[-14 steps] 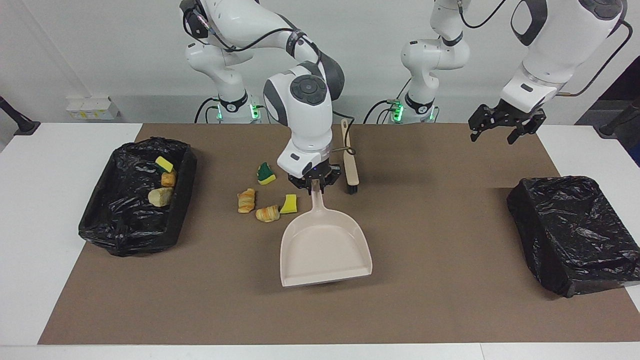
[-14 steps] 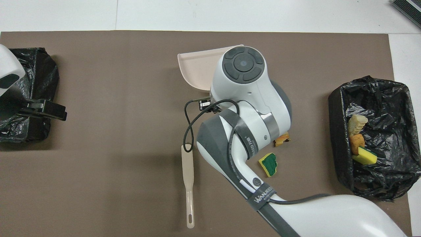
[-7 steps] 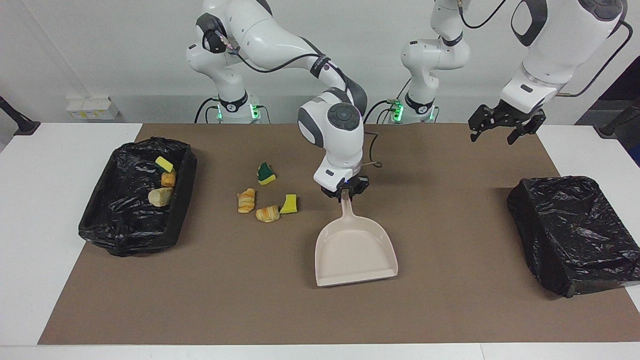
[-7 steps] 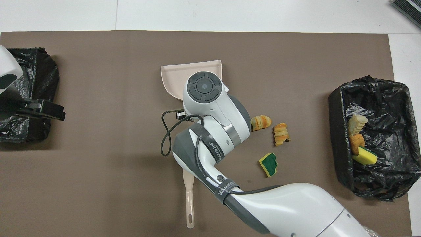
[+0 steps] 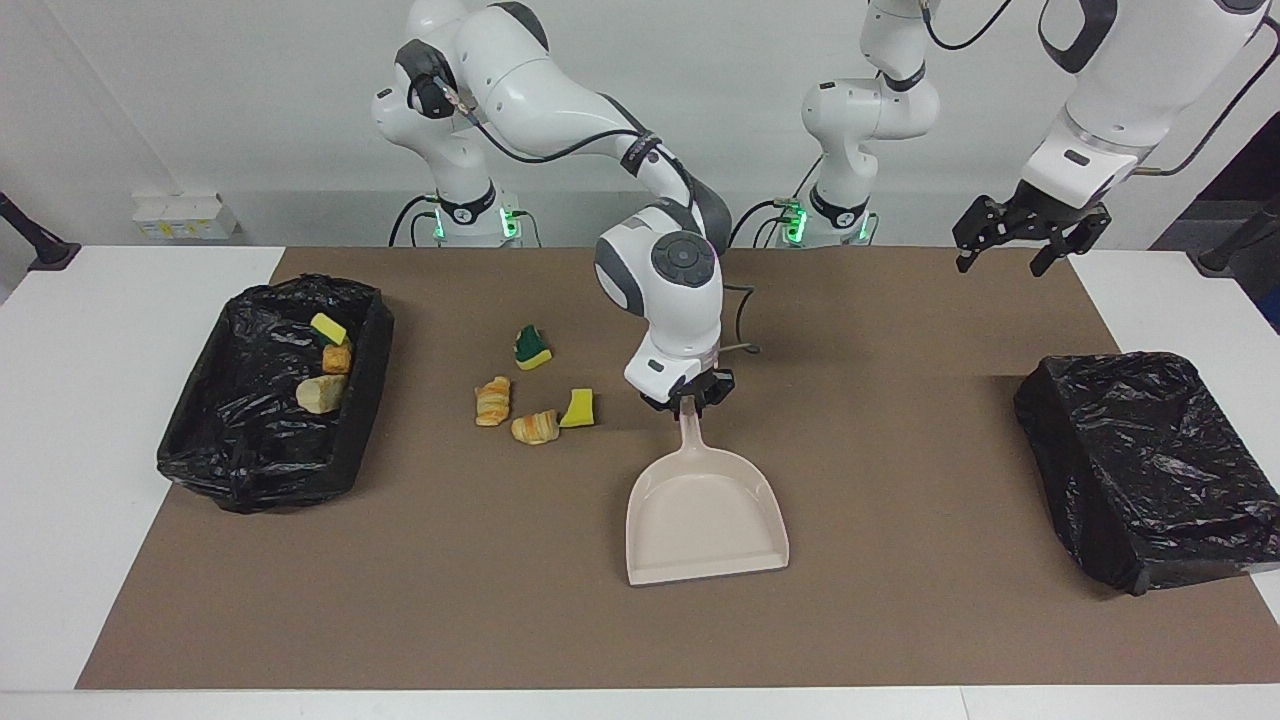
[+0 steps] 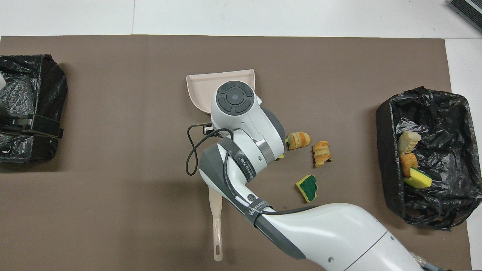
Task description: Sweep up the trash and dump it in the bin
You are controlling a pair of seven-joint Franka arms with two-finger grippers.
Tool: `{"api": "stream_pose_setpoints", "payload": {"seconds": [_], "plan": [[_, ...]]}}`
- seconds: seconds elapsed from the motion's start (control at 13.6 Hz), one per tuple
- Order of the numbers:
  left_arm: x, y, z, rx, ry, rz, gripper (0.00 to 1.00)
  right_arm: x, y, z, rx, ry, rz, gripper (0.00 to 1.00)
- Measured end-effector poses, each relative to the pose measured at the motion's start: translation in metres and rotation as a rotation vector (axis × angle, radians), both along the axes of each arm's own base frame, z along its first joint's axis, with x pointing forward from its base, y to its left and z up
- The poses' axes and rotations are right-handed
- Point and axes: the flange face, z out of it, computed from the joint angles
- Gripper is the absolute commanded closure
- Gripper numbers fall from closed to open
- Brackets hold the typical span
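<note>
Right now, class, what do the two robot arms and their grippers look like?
Both arms are glossy white with rounded grey joint caps and black cables. The right arm wears a grey band with lettering. The right gripper and left gripper are black; green lights glow at both bases.

The white table (image 5: pixel 120 420) carries a brown mat (image 5: pixel 900 620). On the mat, a beige dustpan (image 5: pixel 705 515) lies under the right gripper (image 5: pixel 688 398), with four trash bits (image 5: pixel 537 427) just beside it. A black-lined bin (image 5: pixel 270 395) sits toward the right arm's end, another (image 5: pixel 1150 465) below the left gripper (image 5: pixel 1030 235).

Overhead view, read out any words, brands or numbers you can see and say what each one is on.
"WANJEE", or close to it: grey strap around the right arm.
White lettering on the second grey band, nearer the wrist: too blurred to read.
Nothing readable elsewhere in either view.
</note>
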Motion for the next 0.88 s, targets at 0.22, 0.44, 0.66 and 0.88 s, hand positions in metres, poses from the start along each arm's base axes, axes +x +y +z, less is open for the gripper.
{"api": "stream_pose_setpoints", "payload": {"seconds": [0.22,0.44,0.66,0.88], "plan": [[-0.002,0.0,0.008,-0.001,-0.015,-0.001,0.0,0.0,0.0,0.0,0.0,0.0,-0.001,0.54],[-0.003,-0.002,0.01,-0.001,-0.019,-0.004,0.0,0.0,0.001,0.002,0.002,-0.002,-0.004,0.0],[-0.001,-0.009,0.011,-0.002,-0.036,-0.016,0.0,-0.001,0.004,0.019,0.017,-0.018,-0.02,0.0],[0.006,-0.015,0.002,-0.004,-0.051,-0.031,0.0,-0.032,0.013,0.048,0.01,0.015,-0.069,0.0]]}}
